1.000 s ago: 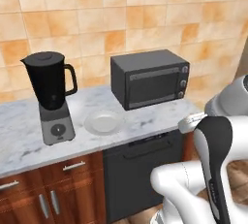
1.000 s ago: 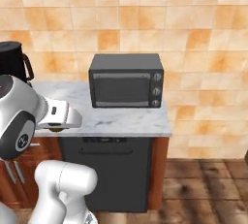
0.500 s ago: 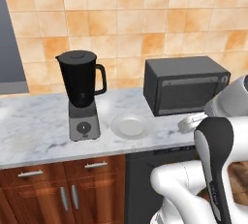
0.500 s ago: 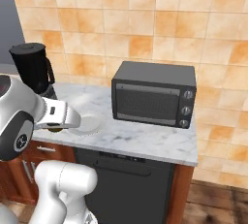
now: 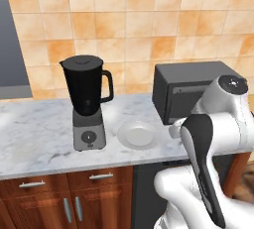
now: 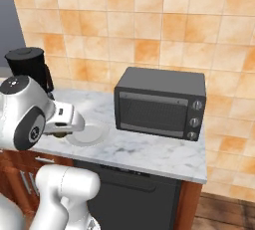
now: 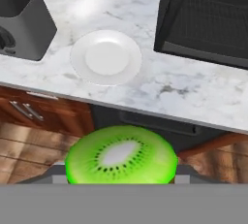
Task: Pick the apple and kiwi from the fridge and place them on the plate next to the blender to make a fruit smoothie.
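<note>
The kiwi (image 7: 121, 155), a bright green cut fruit, sits low in the hand view between my gripper's (image 7: 121, 173) fingers, which are shut on it. Beyond it on the marble counter lies the empty white plate (image 7: 105, 56), with the dark blender (image 7: 19, 19) just to its left. From the left base view the plate (image 5: 138, 135) lies right of the blender (image 5: 87, 99), and my hand hangs in front of the counter edge, right of the plate. In the right base view the hand hovers at the plate's (image 6: 94, 135) near left rim. The apple is out of view.
A black boxy oven (image 5: 188, 89) (image 6: 159, 102) stands on the counter right of the plate. A grey panel behind the counter rises at the far left. Wooden cabinet drawers (image 5: 64, 183) and a dark dishwasher front (image 6: 129, 194) lie below the counter.
The base has driven left, so blender, plate and oven have slid right across both base views. The gripper keeps its hold on the kiwi.
</note>
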